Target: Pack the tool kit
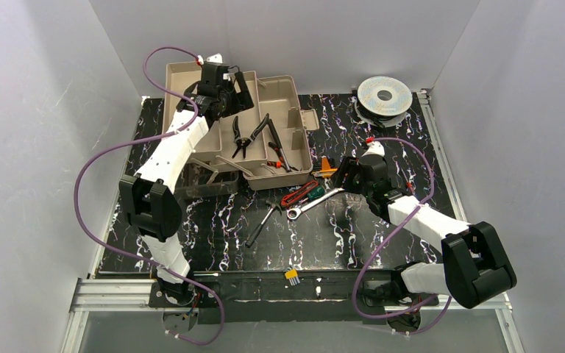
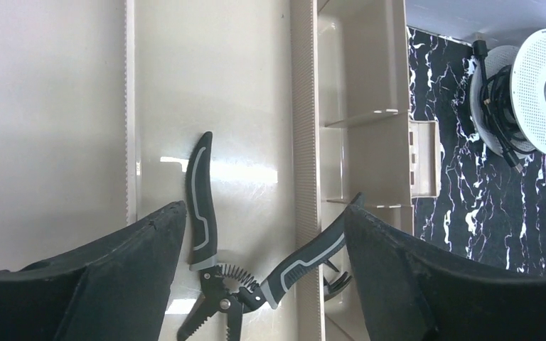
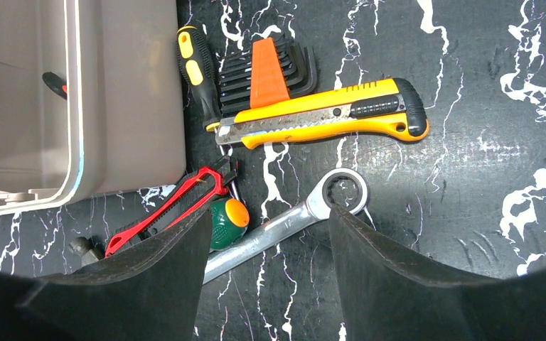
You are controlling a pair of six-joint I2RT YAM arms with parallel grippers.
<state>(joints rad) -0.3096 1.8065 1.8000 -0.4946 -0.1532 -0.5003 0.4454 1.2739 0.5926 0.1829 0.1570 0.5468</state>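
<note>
The tan toolbox (image 1: 283, 95) stands open at the back left. My left gripper (image 1: 234, 94) hangs open above its floor (image 2: 242, 85). Under it lie grey-handled pliers (image 2: 202, 206) with handles spread, one resting on a divider; nothing is between the fingers. A second, red-handled pair (image 1: 279, 151) lies in the box. My right gripper (image 3: 270, 212) is open just over a silver wrench (image 3: 284, 227) on the black mat, its right fingertip at the ring end. Beside the wrench are a yellow knife (image 3: 327, 114), a red cutter (image 3: 170, 206), a green screwdriver (image 3: 227, 220) and hex keys (image 3: 266, 74).
A round silver wire spool (image 1: 384, 95) sits at the back right corner. A dark long tool (image 1: 261, 224) lies mid-mat, and a small yellow piece (image 1: 292, 276) near the front edge. The toolbox wall (image 3: 128, 92) is close on the right gripper's left. White walls enclose the table.
</note>
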